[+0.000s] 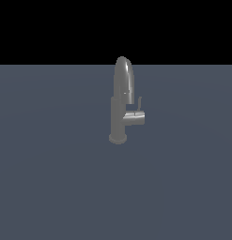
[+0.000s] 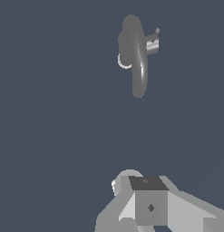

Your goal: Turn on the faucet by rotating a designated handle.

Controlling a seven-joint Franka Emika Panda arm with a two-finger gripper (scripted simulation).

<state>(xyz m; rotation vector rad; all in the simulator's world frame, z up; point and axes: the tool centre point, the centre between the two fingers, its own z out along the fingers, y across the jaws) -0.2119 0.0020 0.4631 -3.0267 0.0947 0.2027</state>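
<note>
Exterior view: a grey faucet [image 1: 120, 108] stands alone on a flat blue-grey floor [image 1: 51, 187], just above centre. Its body is upright, with an arched spout rising to 12 o'clock. A short stub juts toward 3 o'clock, and the handle [image 1: 139, 103], a thin rod, stands up from the stub's end. No arm appears here.

Wrist view: the faucet is seen from above, well apart from the gripper [image 2: 149, 204], toward 12 o'clock of it. The handle [image 2: 156, 32] pokes out at about 1 o'clock from the body. Only a blocky grey part of the gripper shows (fingertips are out of frame), so I cannot tell whether it is open or closed.

The step in hand looks like the approach. To do it well, probably aim beside the thin rod, not the thick spout, then push it around the stub's axis.
</note>
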